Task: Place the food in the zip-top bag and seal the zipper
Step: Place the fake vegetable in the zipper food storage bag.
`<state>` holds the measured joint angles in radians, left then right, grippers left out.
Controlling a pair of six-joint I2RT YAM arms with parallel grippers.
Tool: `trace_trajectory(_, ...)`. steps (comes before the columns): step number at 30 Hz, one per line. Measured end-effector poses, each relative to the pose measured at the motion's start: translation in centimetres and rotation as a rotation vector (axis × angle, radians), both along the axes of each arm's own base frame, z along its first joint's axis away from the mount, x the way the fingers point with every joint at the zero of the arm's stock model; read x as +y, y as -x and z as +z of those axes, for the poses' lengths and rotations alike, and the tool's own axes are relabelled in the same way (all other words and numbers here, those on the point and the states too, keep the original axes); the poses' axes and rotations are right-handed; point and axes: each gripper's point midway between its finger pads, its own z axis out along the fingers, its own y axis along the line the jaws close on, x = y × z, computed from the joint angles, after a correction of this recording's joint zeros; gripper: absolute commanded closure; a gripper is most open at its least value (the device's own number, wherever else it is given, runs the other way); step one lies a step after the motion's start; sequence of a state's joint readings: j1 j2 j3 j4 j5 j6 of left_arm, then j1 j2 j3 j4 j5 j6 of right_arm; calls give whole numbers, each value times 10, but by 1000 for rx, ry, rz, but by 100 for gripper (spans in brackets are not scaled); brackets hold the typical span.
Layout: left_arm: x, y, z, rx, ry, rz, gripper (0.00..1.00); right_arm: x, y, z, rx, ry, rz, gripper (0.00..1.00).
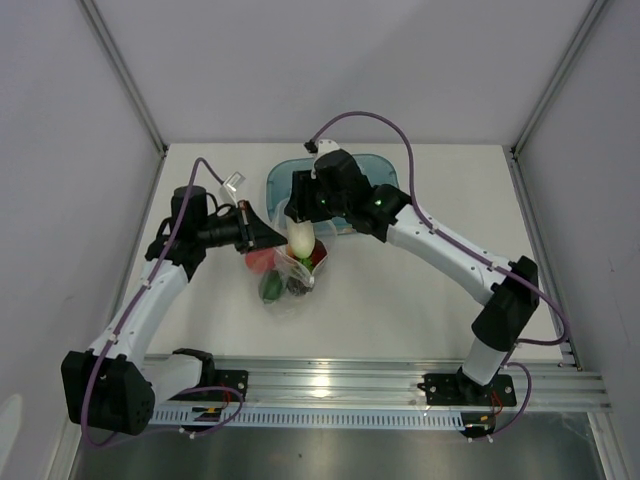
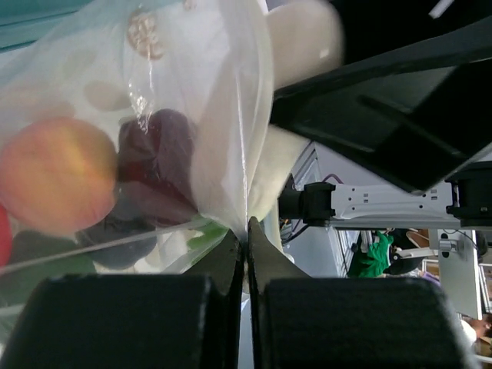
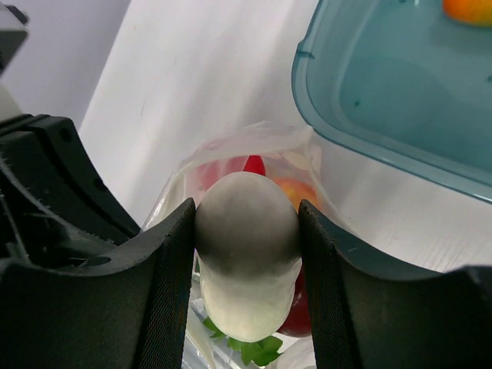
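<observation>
The clear zip-top bag (image 1: 287, 270) lies mid-table with several pieces of food inside: a peach fruit (image 2: 58, 174), dark purple pieces (image 2: 157, 165), red and green ones (image 1: 270, 287). My left gripper (image 2: 247, 231) is shut on the bag's edge and holds the mouth up. My right gripper (image 3: 247, 231) is shut on the white oblong food (image 3: 246, 254), which hangs upright over the bag's mouth (image 1: 300, 238), its lower end among the pieces inside. The zipper strip I cannot make out.
The teal translucent tub (image 1: 280, 180) stands just behind the bag, under my right arm, with an orange piece (image 3: 467, 9) in it. Side walls close in the table.
</observation>
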<state>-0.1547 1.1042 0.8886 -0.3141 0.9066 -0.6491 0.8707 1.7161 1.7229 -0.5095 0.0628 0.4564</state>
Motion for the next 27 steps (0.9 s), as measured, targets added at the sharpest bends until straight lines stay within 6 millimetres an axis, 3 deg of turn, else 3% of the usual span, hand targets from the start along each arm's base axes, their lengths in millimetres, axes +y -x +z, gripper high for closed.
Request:
trace_trajectory(3,0,1,-4,14,7,2,99,6,1,-17,36,22,19,68)
trace_trajectory(4,0,2,-6,20,9,2,99,8,2,-22,47,29,24,52)
trace_trajectory(6,0,4,-9,34,12,4,99,10,5,-29,68,36,39,35)
trace_trajectory(7,0,5,-9,37,14,6,99,10,6,-29,74,35,45,16)
trace_trajectory(9,0,6,-8,33,16,6,99,11,8,-29,82,32,53,1)
trace_trajectory(22,0,6,-4,5,19,7,99,1,12,-33,95,51,67,0)
trace_trajectory(27,1,7,-9,17,2,12,99,-19,-10,-22,82,32,7,1)
